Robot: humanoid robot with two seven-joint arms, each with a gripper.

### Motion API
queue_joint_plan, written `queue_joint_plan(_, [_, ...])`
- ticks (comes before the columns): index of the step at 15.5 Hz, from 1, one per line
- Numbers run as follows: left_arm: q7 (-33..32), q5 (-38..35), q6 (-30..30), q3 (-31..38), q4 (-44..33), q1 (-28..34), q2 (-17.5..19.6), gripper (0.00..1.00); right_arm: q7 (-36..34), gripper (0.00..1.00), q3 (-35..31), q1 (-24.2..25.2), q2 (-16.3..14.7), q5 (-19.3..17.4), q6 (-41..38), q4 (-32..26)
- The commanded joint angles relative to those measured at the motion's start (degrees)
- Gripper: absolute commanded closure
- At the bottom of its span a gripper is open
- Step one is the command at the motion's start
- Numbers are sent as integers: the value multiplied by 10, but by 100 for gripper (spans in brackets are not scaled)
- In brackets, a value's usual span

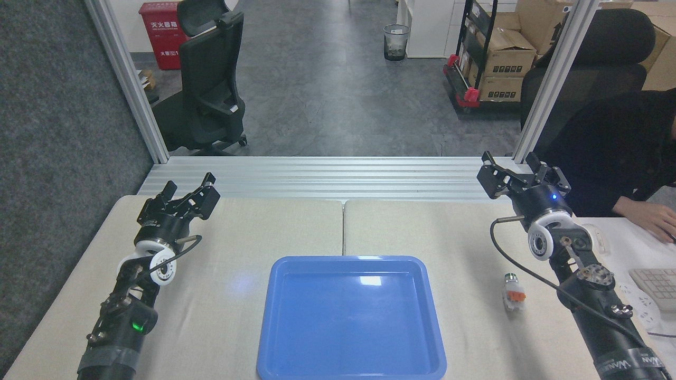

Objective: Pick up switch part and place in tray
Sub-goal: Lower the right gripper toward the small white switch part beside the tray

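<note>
Blue tray (351, 316) sits empty at the near centre of the beige table (253, 248). Switch part (513, 292) lies on the table to the tray's right, apart from its rim, green cap pointing away. Left tool (189, 193) hovers over the far left of the table, fingers spread, holding nothing. Right tool (515, 169) is raised beyond the switch part, fingers spread, empty. A person's hand (652, 219) rests at the right edge.
</note>
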Motion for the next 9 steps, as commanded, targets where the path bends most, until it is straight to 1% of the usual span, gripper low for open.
queue_joint_plan(1, [0,0,0,-13,0,0,0,0,0,7,10,15,-25,35,38,-7])
queue_joint_plan(2, [0,0,0,-13,0,0,0,0,-1,7,13,15,-19,54,50,-14])
queue_joint_plan(3, [0,0,0,-13,0,0,0,0,0,7,18,16,-18,59,68,-19])
queue_joint_plan(6, [0,0,0,-13,1,0,0,0,0,6,43,27,-13,59,92,-37])
queue_joint_plan(8, [0,0,0,-13,0,0,0,0,1,4,44,34,9,59,98,-53])
queue_joint_plan(9, [1,0,0,-13,0,0,0,0,2,2,44,35,10,59,99,-56])
